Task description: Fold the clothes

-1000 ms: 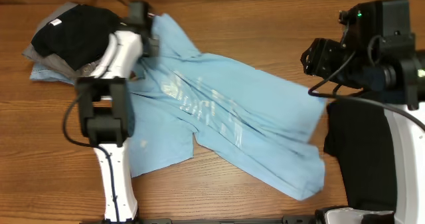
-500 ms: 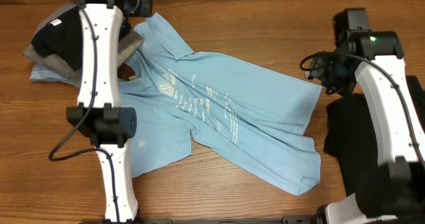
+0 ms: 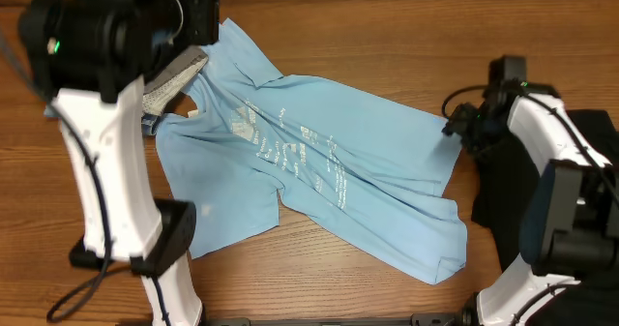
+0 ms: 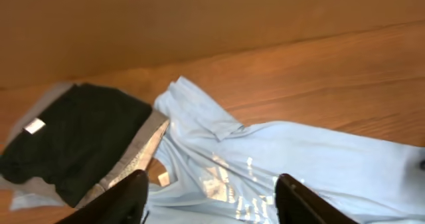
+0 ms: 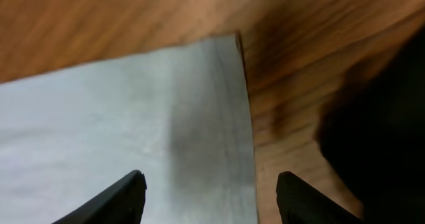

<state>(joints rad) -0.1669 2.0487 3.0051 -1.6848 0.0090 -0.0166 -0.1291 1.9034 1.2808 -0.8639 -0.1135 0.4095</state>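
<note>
The blue T-shirt (image 3: 319,171) is lying rumpled in the middle of the table (image 3: 387,36). Nothing is folded yet. The right gripper (image 5: 209,197) is hanging wide open over one corner. The left gripper (image 4: 209,197) is hanging wide open above the neck. Dark clothes (image 4: 73,137) are crowding the neck end, and a black cloth (image 3: 493,210) is lying beside the hem.

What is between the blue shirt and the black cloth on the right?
Only a strip of bare wooden table, seen in the overhead view.

The left arm (image 3: 102,171) hides most of the far-left pile (image 3: 172,77). The print (image 3: 290,154) on the shirt (image 3: 387,133) is too small to read.
</note>
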